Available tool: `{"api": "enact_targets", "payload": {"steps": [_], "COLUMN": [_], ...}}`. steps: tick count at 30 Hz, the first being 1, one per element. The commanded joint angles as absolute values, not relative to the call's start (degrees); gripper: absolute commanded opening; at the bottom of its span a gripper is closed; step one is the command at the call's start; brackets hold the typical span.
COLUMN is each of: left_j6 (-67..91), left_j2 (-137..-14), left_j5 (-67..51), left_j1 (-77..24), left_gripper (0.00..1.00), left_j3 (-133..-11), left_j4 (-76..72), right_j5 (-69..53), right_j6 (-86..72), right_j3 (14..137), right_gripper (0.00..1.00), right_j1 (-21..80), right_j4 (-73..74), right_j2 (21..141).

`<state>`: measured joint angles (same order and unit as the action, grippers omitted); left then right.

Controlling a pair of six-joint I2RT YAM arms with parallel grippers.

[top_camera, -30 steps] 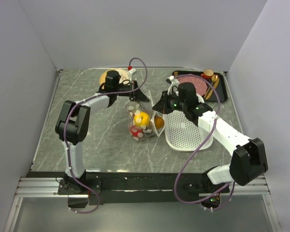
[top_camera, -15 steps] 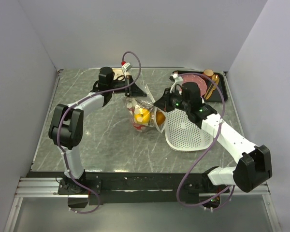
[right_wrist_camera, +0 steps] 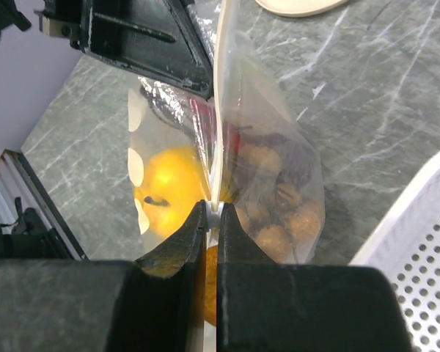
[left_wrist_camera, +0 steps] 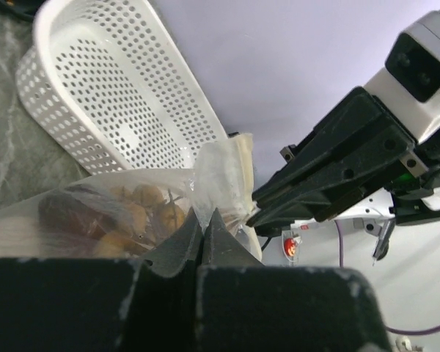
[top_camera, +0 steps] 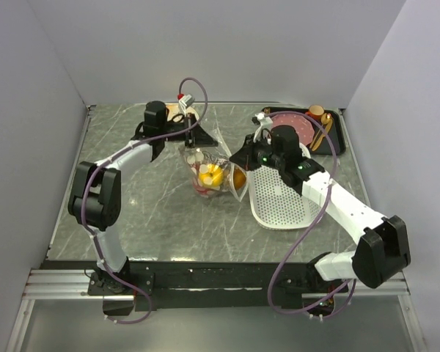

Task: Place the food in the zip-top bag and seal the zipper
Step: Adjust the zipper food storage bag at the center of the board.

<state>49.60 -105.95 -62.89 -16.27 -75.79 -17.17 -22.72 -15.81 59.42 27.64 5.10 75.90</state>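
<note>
The clear dotted zip-top bag (top_camera: 205, 170) hangs between my two grippers, mouth edge up. Inside it are a yellow round fruit (top_camera: 215, 174), red pieces and several brown nuts (right_wrist_camera: 279, 213). My left gripper (top_camera: 196, 139) is shut on the bag's far-left top edge, as the left wrist view (left_wrist_camera: 203, 220) shows, with nuts (left_wrist_camera: 136, 213) behind the film. My right gripper (top_camera: 238, 158) is shut on the white zipper strip (right_wrist_camera: 220, 95), pinching it between its fingertips (right_wrist_camera: 214, 214). The yellow fruit (right_wrist_camera: 169, 187) shows through the bag, left of the strip.
A white perforated basket (top_camera: 282, 198) lies right of the bag, under my right arm; it also shows in the left wrist view (left_wrist_camera: 110, 95). A black tray (top_camera: 336, 136) with a pink plate sits back right. A tan round plate (top_camera: 177, 111) lies behind my left gripper.
My left arm has swung back and left, and the right gripper has stayed about where it was. The bag has shifted a little left and back and now hangs more upright between them.
</note>
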Motion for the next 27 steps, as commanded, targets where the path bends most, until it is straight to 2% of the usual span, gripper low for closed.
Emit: {"api": "enact_targets", "payload": {"steps": [1,6,7,8,10,11,13,14,16,20,23,26,27], "left_j6": [40.72,31.3,30.94,31.81,34.27,34.8,35.07,34.46,32.79,32.78,34.45,33.93,32.97], "left_j2": [-101.52,-107.04,-107.49,-107.75,-106.62,-103.91,-100.3,-97.15,-95.02,-91.42,-88.35,-85.44,-84.73], "left_j5": [-46.78,-39.4,-38.51,-40.93,-43.06,-42.63,-37.9,-36.14,-31.91,-33.49,-32.35,-32.96,-33.57], "left_j1": [-8.88,-8.7,-8.79,-8.62,-8.17,-8.17,-8.17,-8.09,-8.0,-8.09,-8.09,-8.09,-8.09], "left_gripper": [0.01,0.02,0.1,0.23,0.32,0.55,0.73,0.87,0.9,0.9,0.9,0.9,0.9], "left_j3": [-86.89,-97.64,-95.82,-94.41,-90.55,-89.22,-86.15,-85.78,-86.22,-84.91,-80.17,-77.79,-76.74], "left_j4": [-0.79,22.56,22.41,19.89,16.46,12.78,10.29,10.02,11.51,11.6,9.41,10.54,11.07], "right_j5": [-32.75,-38.6,-37.37,-36.4,-34.38,-35.41,-35.17,-34.72,-33.5,-26.9,-34.06,-27.97,-29.6], "right_j6": [-18.01,-26.97,-27.5,-28.12,-30.58,-31.28,-32.42,-33.21,-37.43,-38.42,-36.48,-35.06,-35.33], "right_j3": [63.62,67.14,68.54,70.99,76.51,78.55,81.55,81.74,80.78,80.33,87.43,88.33,87.81], "right_gripper": [0.0,0.0,0.0,0.0,0.0,0.0,0.0,0.0,0.0,0.0,0.0,0.0,0.0], "right_j1": [27.42,28.65,29.87,30.58,31.72,31.64,32.08,32.25,32.17,31.3,29.19,30.06,29.62], "right_j4": [13.37,6.95,7.64,7.47,11.83,13.87,16.86,16.96,16.0,16.52,22.31,23.03,22.24], "right_j2": [78.56,81.56,81.39,81.21,82.35,83.31,83.41,82.97,82.7,89.53,107.17,108.37,108.54]}}
